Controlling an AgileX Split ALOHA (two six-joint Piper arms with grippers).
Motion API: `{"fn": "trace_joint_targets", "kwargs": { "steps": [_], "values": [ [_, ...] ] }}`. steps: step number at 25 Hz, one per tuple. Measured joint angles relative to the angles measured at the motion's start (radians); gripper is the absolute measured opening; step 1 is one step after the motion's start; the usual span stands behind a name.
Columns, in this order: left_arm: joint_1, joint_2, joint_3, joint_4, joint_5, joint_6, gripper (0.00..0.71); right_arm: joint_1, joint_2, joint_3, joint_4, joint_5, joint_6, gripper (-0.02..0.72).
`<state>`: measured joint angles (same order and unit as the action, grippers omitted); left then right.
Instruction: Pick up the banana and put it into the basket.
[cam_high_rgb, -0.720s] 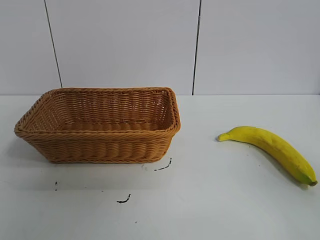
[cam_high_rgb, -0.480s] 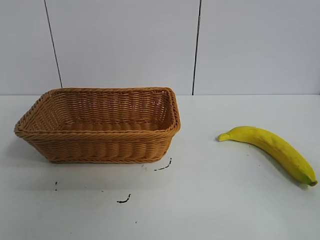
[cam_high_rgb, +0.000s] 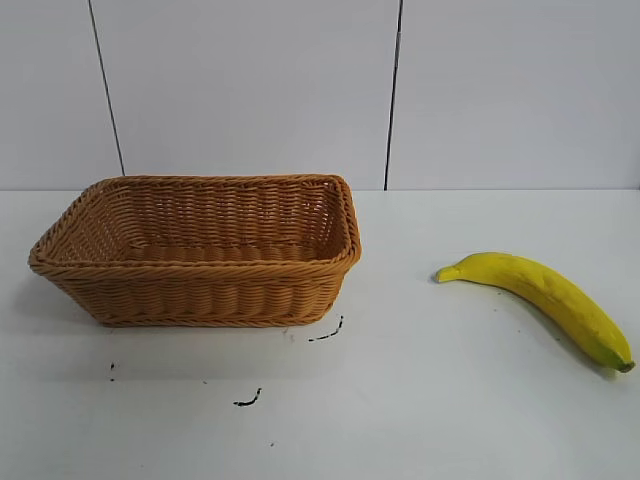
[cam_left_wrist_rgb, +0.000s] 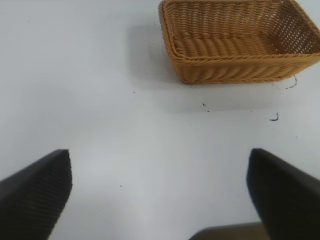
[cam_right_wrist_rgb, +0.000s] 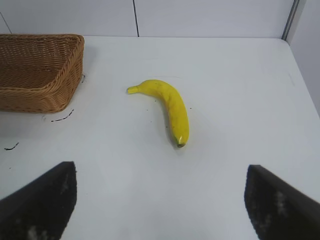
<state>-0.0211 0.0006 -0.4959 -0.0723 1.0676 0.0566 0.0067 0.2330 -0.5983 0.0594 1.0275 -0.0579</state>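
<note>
I count one banana (cam_high_rgb: 540, 298) on the white table (cam_high_rgb: 450, 420), and one wicker basket (cam_high_rgb: 200, 255), nothing inside it. One table, then, with three dark scuff marks (cam_high_rgb: 248, 400) near the basket's front. From my wrists I see two grippers: my left gripper (cam_left_wrist_rgb: 160, 200), two dark fingers, and my right gripper (cam_right_wrist_rgb: 160, 200), two more.
</note>
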Motion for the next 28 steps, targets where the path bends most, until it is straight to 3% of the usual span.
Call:
{"fn": "trace_joint_targets", "kwargs": {
  "steps": [11, 18, 23, 28],
  "values": [
    [0.000, 0.000, 0.000, 0.000, 0.000, 0.000, 0.690, 0.000, 0.716, -0.316, 0.000, 0.009, -0.084, 0.638],
    [0.000, 0.000, 0.000, 0.000, 0.000, 0.000, 0.690, 0.000, 1.074, -0.497, 0.041, 0.004, -0.330, 0.638],
    [0.000, 0.000, 0.000, 0.000, 0.000, 0.000, 0.690, 0.000, 1.250, -0.565, 0.075, -0.080, -0.416, 0.638],
    [0.000, 0.000, 0.000, 0.000, 0.000, 0.000, 0.690, 0.000, 1.419, -0.579, 0.086, -0.216, -0.435, 0.638]
  ]
}}
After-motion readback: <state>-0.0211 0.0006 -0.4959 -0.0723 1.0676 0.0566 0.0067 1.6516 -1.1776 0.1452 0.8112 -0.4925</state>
